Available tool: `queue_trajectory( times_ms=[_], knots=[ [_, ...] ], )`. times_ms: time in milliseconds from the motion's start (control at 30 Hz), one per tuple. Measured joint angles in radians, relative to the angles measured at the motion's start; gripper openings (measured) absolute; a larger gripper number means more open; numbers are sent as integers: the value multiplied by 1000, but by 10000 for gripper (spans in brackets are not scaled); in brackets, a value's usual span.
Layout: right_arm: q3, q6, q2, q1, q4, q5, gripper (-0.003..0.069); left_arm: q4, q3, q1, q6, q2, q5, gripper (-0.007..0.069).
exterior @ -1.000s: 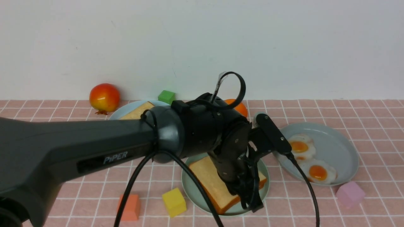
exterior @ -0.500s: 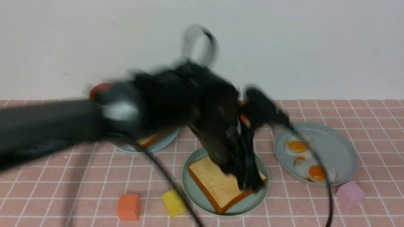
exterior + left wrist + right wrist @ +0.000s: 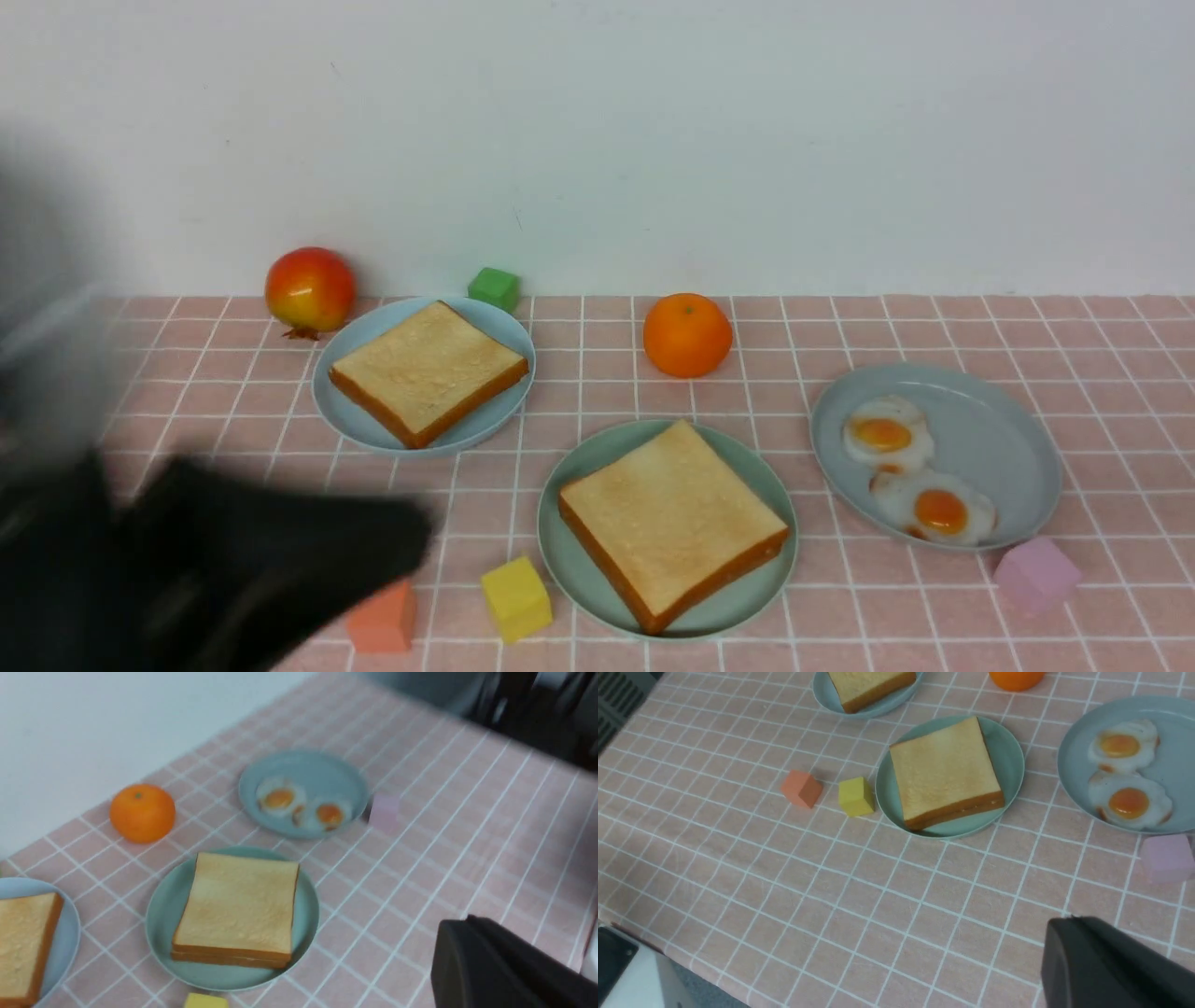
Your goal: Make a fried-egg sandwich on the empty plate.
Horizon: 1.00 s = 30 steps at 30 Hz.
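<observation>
A toast sandwich (image 3: 674,523) sits stacked on the mint-green plate (image 3: 577,551) at the middle of the pink checked surface (image 3: 1074,607), its two golden slices showing as layers in the left wrist view; no egg can be seen between them. Two fried eggs (image 3: 910,481) lie on the blue-grey plate (image 3: 1008,439) to the right, a lilac cube (image 3: 1034,573) just beside its rim. A single toast slice (image 3: 428,371) rests on another pale plate (image 3: 341,420) at back left, near a pomegranate (image 3: 309,288) and a green cube (image 3: 493,287). An orange (image 3: 687,334) stands behind the sandwich; yellow (image 3: 515,598) and orange (image 3: 383,618) cubes lie left of it. The left arm (image 3: 187,560) is a dark blur at lower left. Both claws are closed and hold nothing.
</observation>
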Motion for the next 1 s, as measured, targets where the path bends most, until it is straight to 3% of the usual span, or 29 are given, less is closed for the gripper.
queue_trajectory(
  times_ms=[133, 333, 567, 867, 967, 1000],
  knots=[
    [0, 19, 0, 0, -15, -65, -1, -66, 289, 0, 0, -334, -186, 12],
    [0, 23, 0, 0, -16, -103, -1, -88, 434, 0, 0, -592, -208, 12],
    [0, 23, 0, 0, -13, -96, 1, -89, 475, 0, -1, -612, -188, 12],
    [0, 23, 0, 0, -13, -94, 1, -89, 476, 0, -1, -612, -25, 12],
    [1, 23, 1, -45, -11, -96, 4, -89, 477, 0, -1, -612, 33, 12],
    [9, 23, 2, -106, -8, -100, 6, -89, 477, 0, -1, -612, 56, 12]
  ],
)
